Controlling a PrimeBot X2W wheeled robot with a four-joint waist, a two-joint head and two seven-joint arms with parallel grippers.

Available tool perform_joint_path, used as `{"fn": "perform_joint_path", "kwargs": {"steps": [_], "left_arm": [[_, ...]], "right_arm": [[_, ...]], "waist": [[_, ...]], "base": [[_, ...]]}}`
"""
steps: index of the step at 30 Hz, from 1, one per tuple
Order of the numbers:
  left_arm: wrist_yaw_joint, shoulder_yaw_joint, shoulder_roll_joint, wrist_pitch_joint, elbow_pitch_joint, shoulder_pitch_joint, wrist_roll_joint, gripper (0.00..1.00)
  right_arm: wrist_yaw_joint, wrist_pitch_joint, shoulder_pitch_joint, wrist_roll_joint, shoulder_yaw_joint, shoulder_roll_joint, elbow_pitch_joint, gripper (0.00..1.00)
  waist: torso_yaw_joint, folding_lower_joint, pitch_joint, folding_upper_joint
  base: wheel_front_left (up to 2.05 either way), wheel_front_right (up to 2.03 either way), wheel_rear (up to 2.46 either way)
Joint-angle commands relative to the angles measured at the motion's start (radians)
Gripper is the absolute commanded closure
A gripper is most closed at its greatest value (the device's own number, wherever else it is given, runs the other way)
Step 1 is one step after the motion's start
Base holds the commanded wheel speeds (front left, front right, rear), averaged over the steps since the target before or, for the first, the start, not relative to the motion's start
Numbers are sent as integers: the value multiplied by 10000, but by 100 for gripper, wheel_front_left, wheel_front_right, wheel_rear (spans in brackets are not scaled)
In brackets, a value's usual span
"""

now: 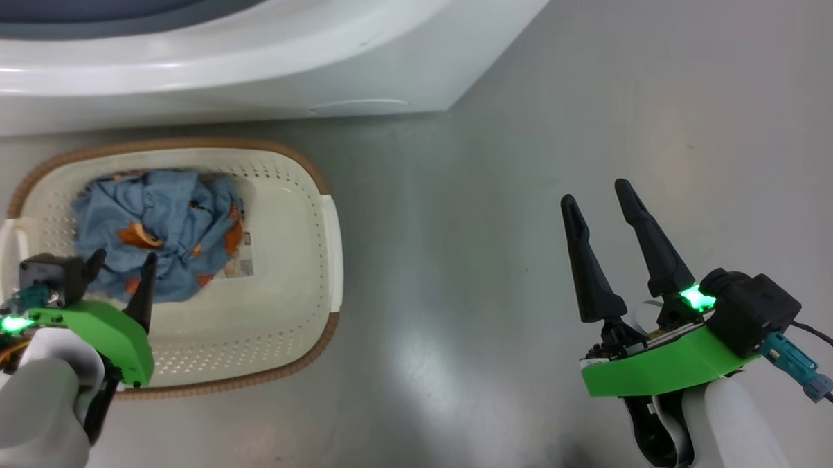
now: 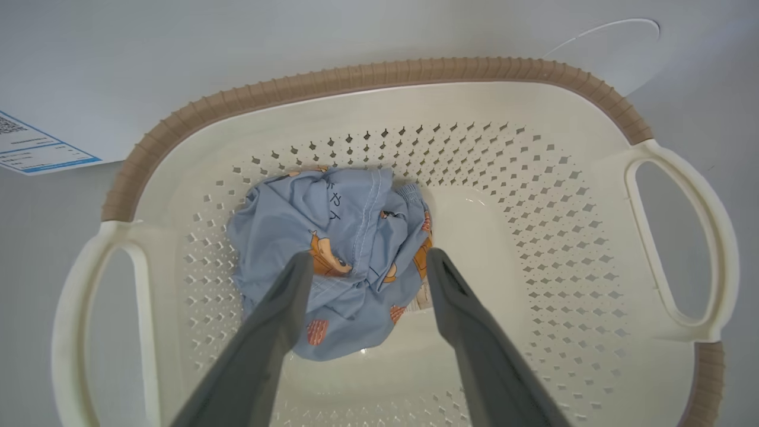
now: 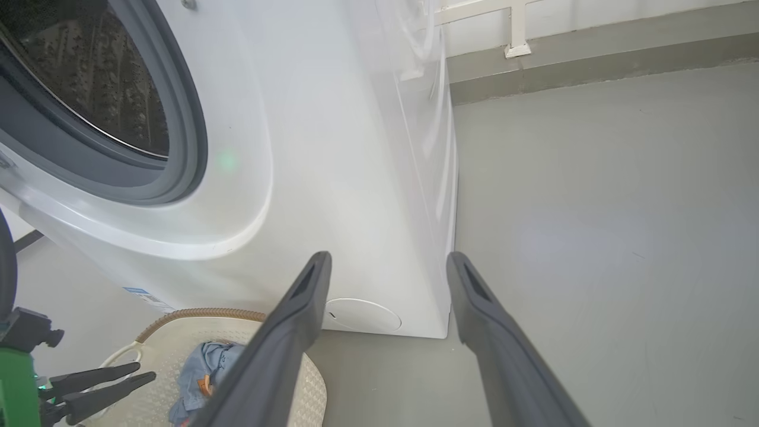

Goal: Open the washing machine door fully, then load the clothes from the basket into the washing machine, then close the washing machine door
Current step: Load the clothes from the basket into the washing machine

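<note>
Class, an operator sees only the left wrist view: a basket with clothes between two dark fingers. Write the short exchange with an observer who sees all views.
Operator: Can I load yet?
Observer: In the right wrist view the washing machine has its round opening uncovered, with the grey gasket and drum exposed.
Operator: Where is the other arm?
Observer: In the head view the right gripper is open above bare floor, to the right of the basket.
</note>
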Motion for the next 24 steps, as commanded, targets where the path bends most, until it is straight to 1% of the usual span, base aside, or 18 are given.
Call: {"fn": "perform_joint_path", "kwargs": {"steps": [1,10,11,20,24], "left_arm": [[-29,29,562,-80,140,-192,-127,0],[-29,-1310,1005,315,996,-1500,-622,0],[-29,-1310,1005,315,996,-1500,-622,0],[-29,-2486,1425,819,1619,-2467,-668,0],[-29,-2838,1582,1072,1905,-2776,-733,0]], "right_arm": [[16,-48,30,-129,261,75,-276,0],[16,-48,-344,-152,614,142,-388,0],[16,-48,-344,-152,614,142,-388,0],[16,-48,-573,198,894,148,-580,0],[16,-48,-640,292,993,149,-645,0]], "waist": [[-323,0,451,0],[-685,0,1163,0],[-685,0,1163,0],[-1015,0,1737,0],[-1146,0,1923,0]], "base": [[0,0,0],[0,0,0],[0,0,0],[0,0,0],[0,0,0]]}}
